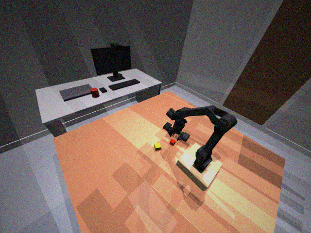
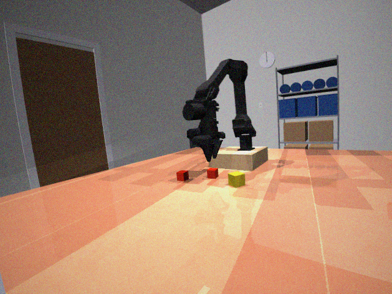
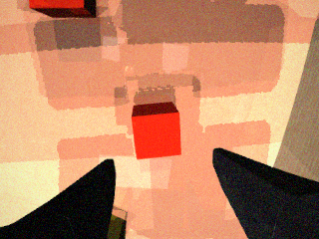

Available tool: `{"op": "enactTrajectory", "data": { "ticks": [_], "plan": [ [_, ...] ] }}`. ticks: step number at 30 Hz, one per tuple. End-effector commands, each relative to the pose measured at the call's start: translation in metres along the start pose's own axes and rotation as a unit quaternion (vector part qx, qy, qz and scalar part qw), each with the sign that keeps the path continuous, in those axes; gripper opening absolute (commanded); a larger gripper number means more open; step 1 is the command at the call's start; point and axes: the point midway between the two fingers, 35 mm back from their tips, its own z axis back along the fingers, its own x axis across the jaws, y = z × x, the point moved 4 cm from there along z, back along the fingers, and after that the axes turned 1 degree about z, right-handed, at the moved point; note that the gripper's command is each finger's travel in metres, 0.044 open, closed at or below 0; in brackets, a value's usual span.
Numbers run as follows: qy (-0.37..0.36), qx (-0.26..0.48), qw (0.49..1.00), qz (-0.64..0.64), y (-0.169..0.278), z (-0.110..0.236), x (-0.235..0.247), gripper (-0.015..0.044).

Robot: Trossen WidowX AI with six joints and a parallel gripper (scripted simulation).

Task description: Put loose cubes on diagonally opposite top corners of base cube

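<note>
Your claw (image 2: 210,157) hangs above the orange table (image 2: 126,228), pointing down, with its two fingers spread apart and nothing between them. One red cube (image 3: 156,133) sits on the table right under it. The other red cube (image 2: 182,175) sits off to one side, and the yellow cube (image 2: 236,178) sits near, on the other side.

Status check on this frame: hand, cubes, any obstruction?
Hand open, empty, poised above near red cube. Second red cube and yellow cube both on the table, nothing stacked. No obstruction seen.
</note>
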Motion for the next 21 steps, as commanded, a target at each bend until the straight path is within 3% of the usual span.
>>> {"op": "enactTrajectory", "data": {
  "ticks": [1,21],
  "plan": [
    [-0.002,0.003,1.0,0.003,0.001,-0.008,0.0,0.0265],
    [-0.002,0.003,1.0,0.003,0.001,-0.039,0.001,0.0265]
  ]
}}
